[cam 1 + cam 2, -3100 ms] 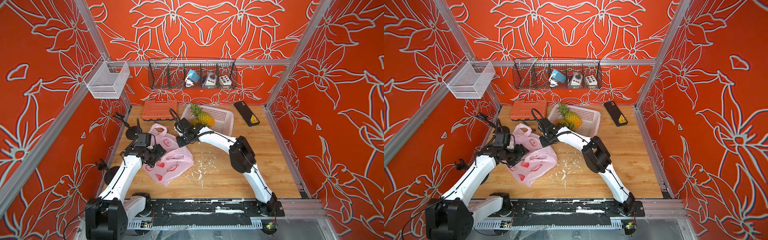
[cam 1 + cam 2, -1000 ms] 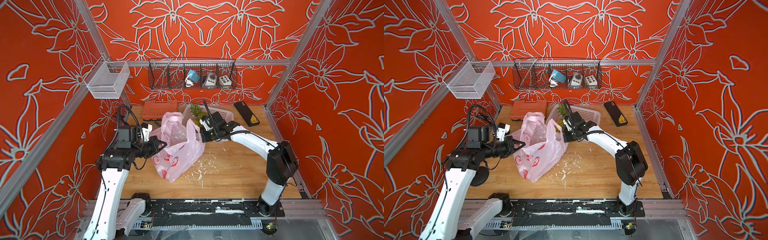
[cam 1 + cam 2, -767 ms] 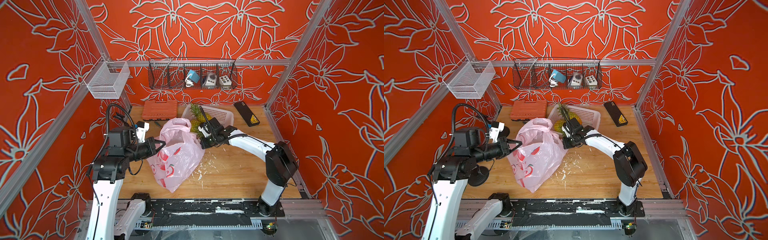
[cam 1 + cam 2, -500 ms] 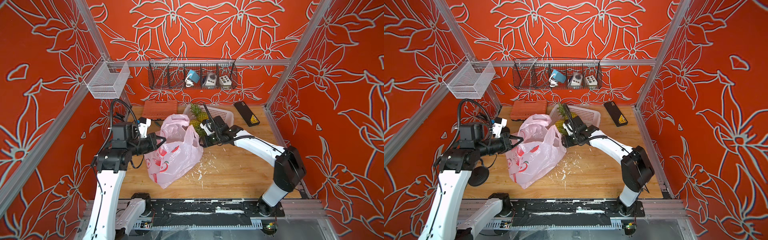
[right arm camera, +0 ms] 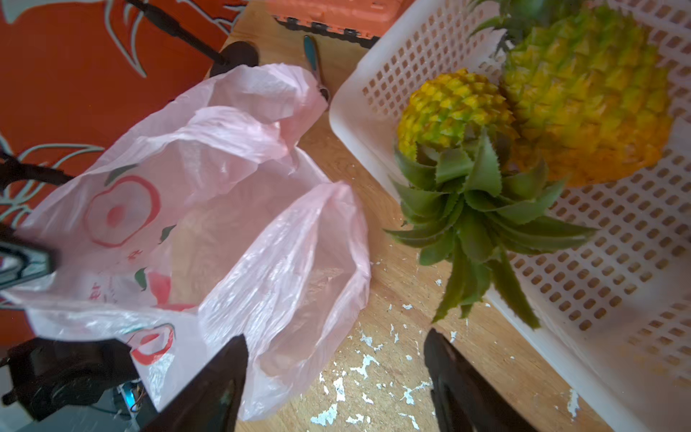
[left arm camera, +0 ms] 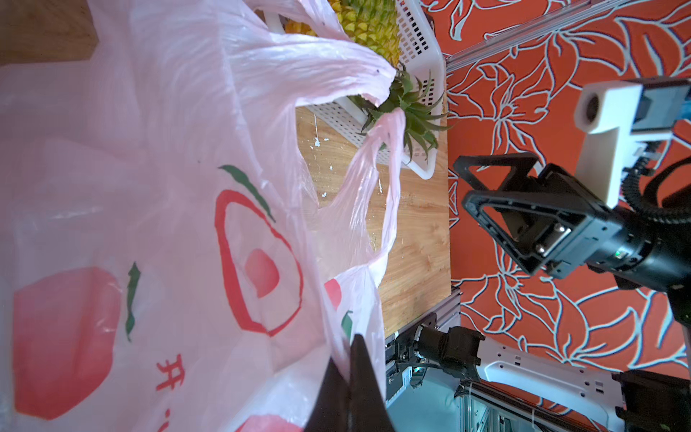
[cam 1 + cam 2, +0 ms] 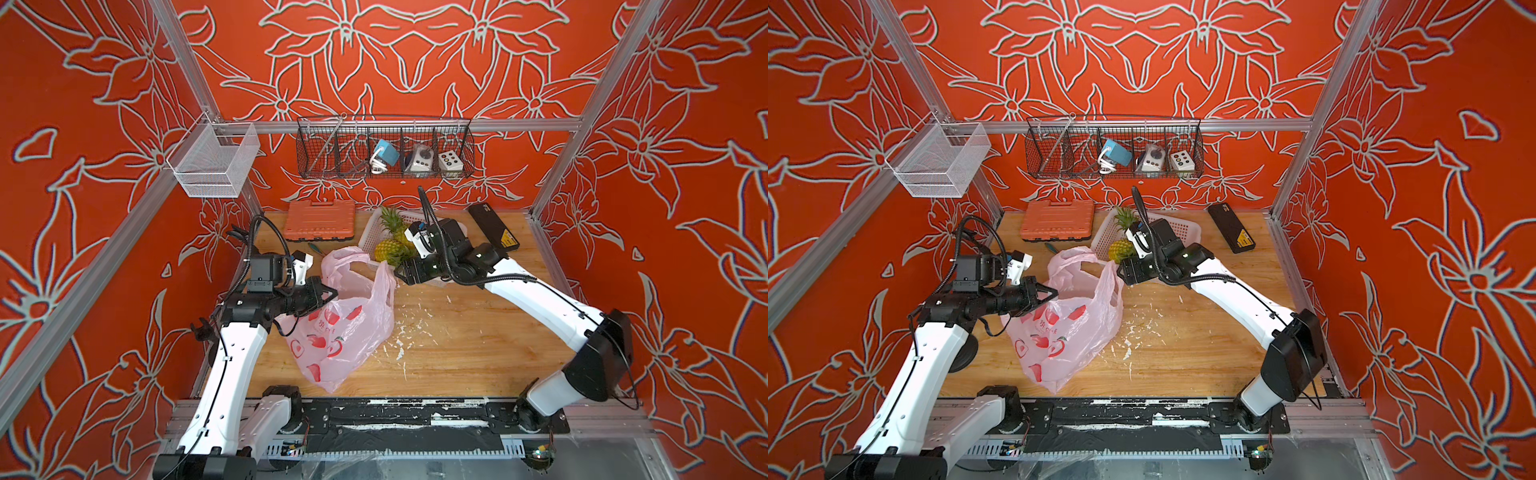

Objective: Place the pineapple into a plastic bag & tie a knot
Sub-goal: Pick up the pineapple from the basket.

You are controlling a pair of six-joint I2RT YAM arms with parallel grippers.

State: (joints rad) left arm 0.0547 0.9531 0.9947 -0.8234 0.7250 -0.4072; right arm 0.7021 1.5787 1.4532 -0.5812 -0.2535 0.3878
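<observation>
The thin translucent pale-pink plastic bag (image 7: 345, 320) printed with red peaches hangs above the wooden worktop (image 7: 457, 345), just beside the white perforated plastic basket (image 7: 1177, 230). The left gripper (image 7: 328, 296), its arm reaching level toward the basket, has its fingers (image 6: 355, 389) pressed together on the bag's edge; only the left wrist view shows that pinch close up. The right gripper (image 5: 336, 377), fingers (image 5: 224, 374) spread wide and holding nothing, hovers between bag and basket, its arm bent at the elbow. The right wrist view best shows the bag's empty mouth and, in the basket, two yellow pineapples (image 5: 452, 112) with green crowns. The bag's loop handles (image 6: 374, 164) hang loose, untied.
</observation>
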